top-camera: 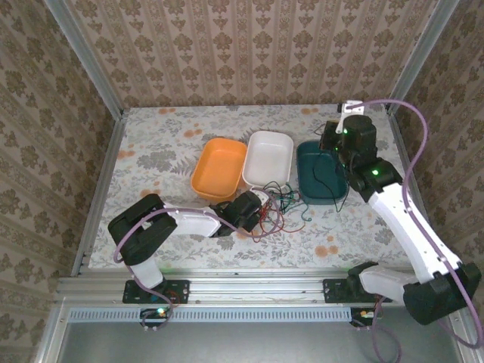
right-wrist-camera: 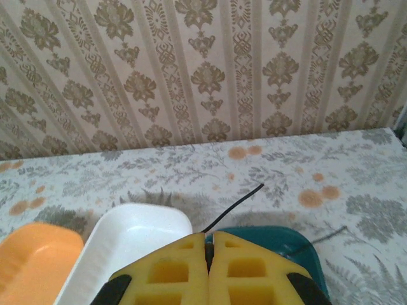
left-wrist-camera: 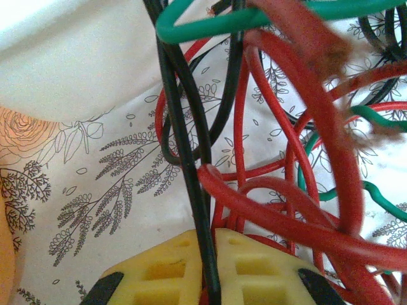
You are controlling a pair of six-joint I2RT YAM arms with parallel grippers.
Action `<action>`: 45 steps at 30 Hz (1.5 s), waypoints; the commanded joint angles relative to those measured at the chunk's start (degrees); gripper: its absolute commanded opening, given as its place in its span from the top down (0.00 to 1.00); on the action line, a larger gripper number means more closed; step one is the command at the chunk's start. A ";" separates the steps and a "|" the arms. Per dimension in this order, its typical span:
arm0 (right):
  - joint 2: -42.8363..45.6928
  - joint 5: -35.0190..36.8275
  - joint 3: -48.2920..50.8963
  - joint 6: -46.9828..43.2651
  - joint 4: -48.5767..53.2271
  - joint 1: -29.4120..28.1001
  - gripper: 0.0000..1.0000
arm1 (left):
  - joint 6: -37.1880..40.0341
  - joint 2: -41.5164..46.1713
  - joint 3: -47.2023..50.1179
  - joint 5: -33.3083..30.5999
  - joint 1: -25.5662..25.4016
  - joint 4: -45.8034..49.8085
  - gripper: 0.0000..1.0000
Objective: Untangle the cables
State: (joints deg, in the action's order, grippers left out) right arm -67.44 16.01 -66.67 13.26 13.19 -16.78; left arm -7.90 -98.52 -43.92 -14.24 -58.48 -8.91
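**Top view, lower edge.** The bases of both arms sit on a metal rail. Just above it, the left arm lies low across the flower-patterned table.

**Centre of frame.** The left gripper meets the left side of the cables. These form a loose tangle of red, green and black strands on the table, just below the white tray and left of the teal tray.

**Left wrist view, lower edge.** The yellow fingers are closed on a black strand, which rises between them to the top of the frame. Red loops fill the right half, and a green strand crosses the top.

**Top view, above the tangle.** An orange tray, the white tray and the teal tray stand side by side in a row, left to right.

**Upper right.** The right gripper hangs over the far end of the teal tray.

**Right wrist view.** The right gripper's jaws are pressed together at the lower edge, pinching a black cable end that pokes up and to the right above the teal tray.

**Top of both views.** A patterned wall closes off the table.
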 commanded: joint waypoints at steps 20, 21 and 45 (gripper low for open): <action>-29.55 20.48 -11.99 -0.95 -32.88 -1.16 1.00 | 0.23 -4.84 0.73 1.49 0.73 11.24 1.00; -30.61 22.33 -11.28 -3.11 -35.24 -2.08 1.00 | 0.24 -4.84 0.68 1.60 0.84 11.36 1.00; -22.87 1.15 10.95 6.94 -16.17 2.25 1.00 | -0.05 -3.61 1.91 1.39 1.11 9.87 1.00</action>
State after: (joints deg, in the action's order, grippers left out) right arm -90.26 24.10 -55.94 17.91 -3.88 -14.90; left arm -7.92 -98.89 -45.01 -14.17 -58.37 -7.18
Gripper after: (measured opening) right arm 0.067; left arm 0.092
